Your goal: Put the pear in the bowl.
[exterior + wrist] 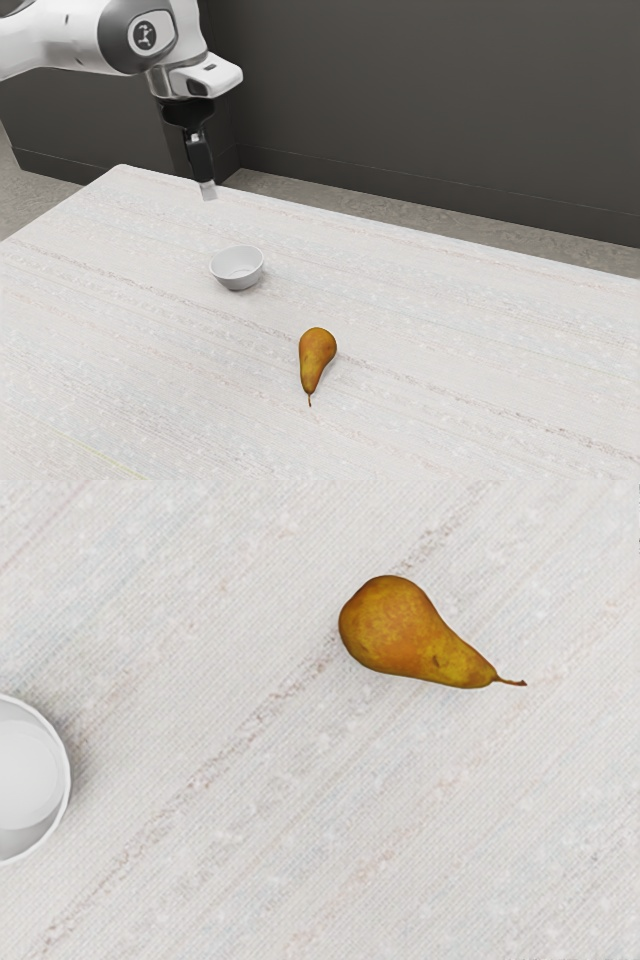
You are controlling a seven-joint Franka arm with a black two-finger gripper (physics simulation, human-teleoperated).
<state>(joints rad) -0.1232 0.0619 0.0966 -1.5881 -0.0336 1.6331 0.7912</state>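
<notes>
Brown and gold, the pear (318,350) lies on its side on the table (450,300), down below the pincer (209,190) and farther out from it than the bowl (237,283) is. The little white bowl sits the right way up, nearer to the pincer, with a bit of bare table between it and the pear. The pear's fat end is the end nearer the bowl, and its thin stem points away. The pincer is up in the air, well apart from both, and the pear is not in it. I can't tell if the pincer is wide or narrow. The job looks like it is at the start, so next my pincer should go out past the bowl and then down over the pear. The pear is probably a bit heavy for its size, firm but easy to bruise, and its skin may be smooth and slippery. I think the best place to grab is across the round body, just where it starts to get thin, with a snug, soft squeeze. The stem could snap, so it is a bad handle. If I grab too near the thin end, the fat end may droop or the pear may roll away.
</notes>
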